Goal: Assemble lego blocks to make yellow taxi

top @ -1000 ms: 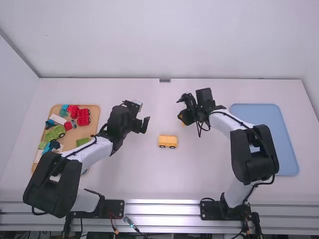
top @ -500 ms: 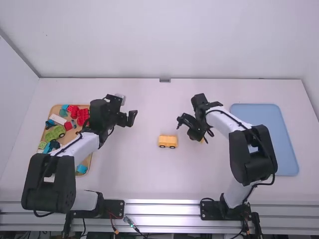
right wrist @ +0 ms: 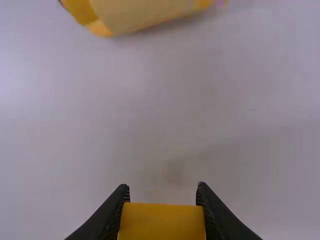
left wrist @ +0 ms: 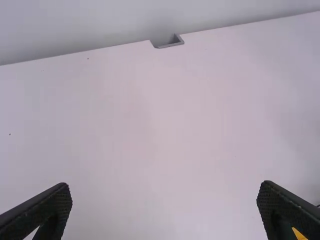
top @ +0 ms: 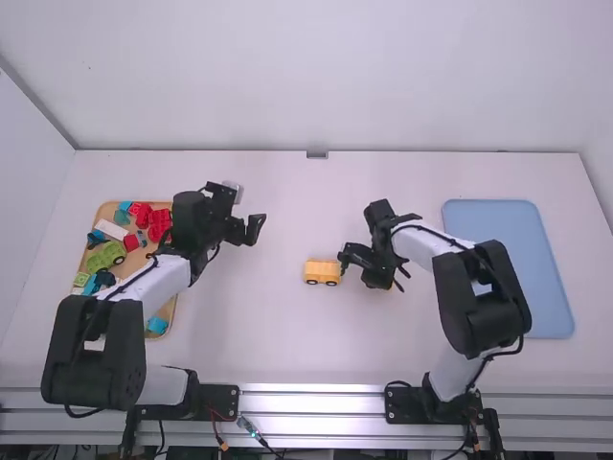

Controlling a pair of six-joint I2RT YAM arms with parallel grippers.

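There were two yellow pieces on view: one wheeled yellow car (top: 323, 272) near the middle of the white counter (top: 287, 335), and one yellow block (right wrist: 161, 222) between the right gripper's fingers. One tray (top: 139, 257) lay at the left, carrying several blocks, among them one green car (top: 113, 254), red pieces (top: 159, 226) and a white one (top: 112, 229).

The right arm reached inward, its gripper (top: 378, 277) angled down just right of the yellow car, closed on that block. The left arm stretched away from its base, its gripper (top: 246, 211) spread wide and empty, left of the yellow car and farther off.

The left arm covered part of the tray. One flat blue panel (top: 522, 259) lay at the right, partly behind the right arm.
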